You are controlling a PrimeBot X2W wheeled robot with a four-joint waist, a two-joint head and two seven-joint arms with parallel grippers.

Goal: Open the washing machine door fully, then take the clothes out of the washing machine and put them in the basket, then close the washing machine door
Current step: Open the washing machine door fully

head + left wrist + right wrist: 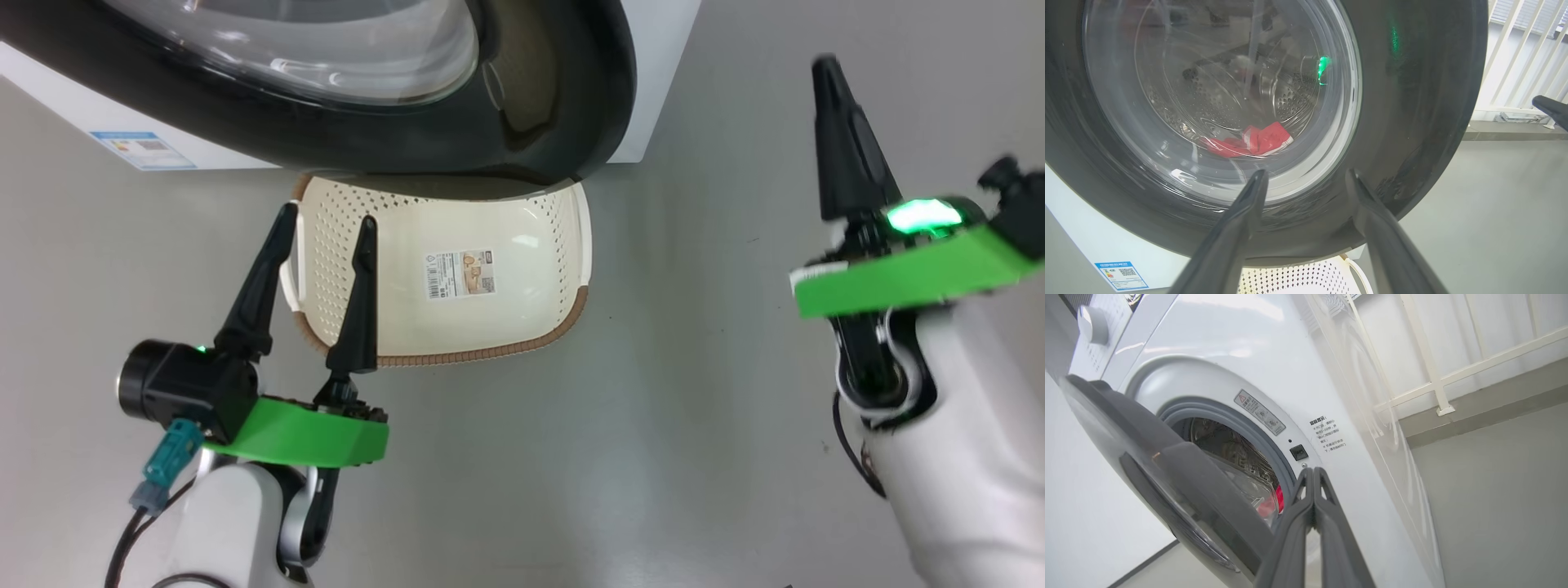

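Note:
The washing machine door (522,122) with its black rim and glass bowl stands partly ajar, overhanging the back of the cream basket (522,245) on the floor. Through the glass, red clothes (1249,141) lie at the bottom of the steel drum; a red patch of the clothes (1278,498) also shows in the gap behind the door (1180,486). My left gripper (326,224) is open and empty over the basket's left side, its fingers pointing at the door (1412,122). My right gripper (829,73) is shut on nothing, out to the right of the door's free edge.
The white washing machine (1241,347) has a grey rubber ring (1274,445) around its opening and a blue label (143,149) low on its front. A white railing (1433,375) stands beyond it to the right. Grey floor lies around the basket.

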